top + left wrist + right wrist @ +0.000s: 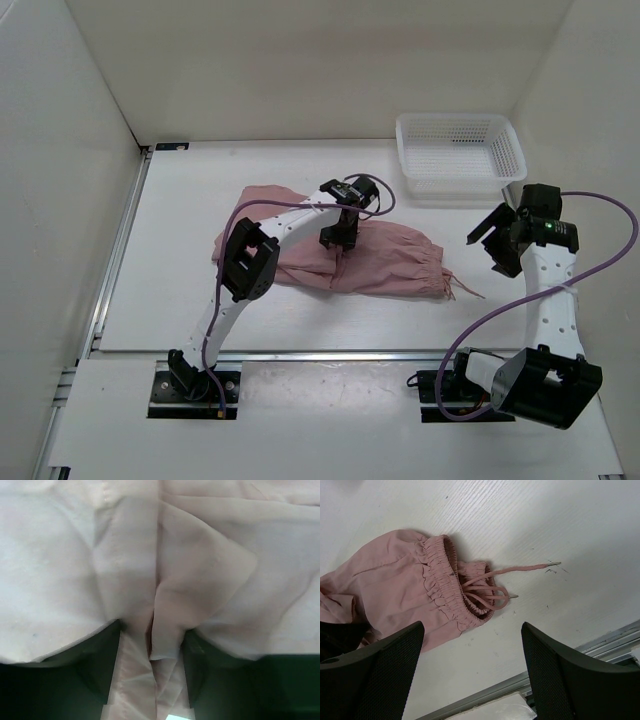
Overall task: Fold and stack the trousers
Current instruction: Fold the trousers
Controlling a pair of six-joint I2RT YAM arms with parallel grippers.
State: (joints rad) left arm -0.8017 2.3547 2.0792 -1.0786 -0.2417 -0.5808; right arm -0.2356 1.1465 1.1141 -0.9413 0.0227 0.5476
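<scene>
Closest in, the right gripper (472, 680) hangs over the table (560, 525) with its fingers spread and empty, just beside the gathered elastic end (442, 580) and loose drawstrings (520, 570). Farther out, the left gripper (340, 236) is closing on a ridge of cloth midway along the trousers (385, 265), which lie bunched at the table's centre. Beyond sits the white basket (460, 150). Folding looks barely begun. Next, I judge, the left gripper should grip that ridge while the right one stays still.
</scene>
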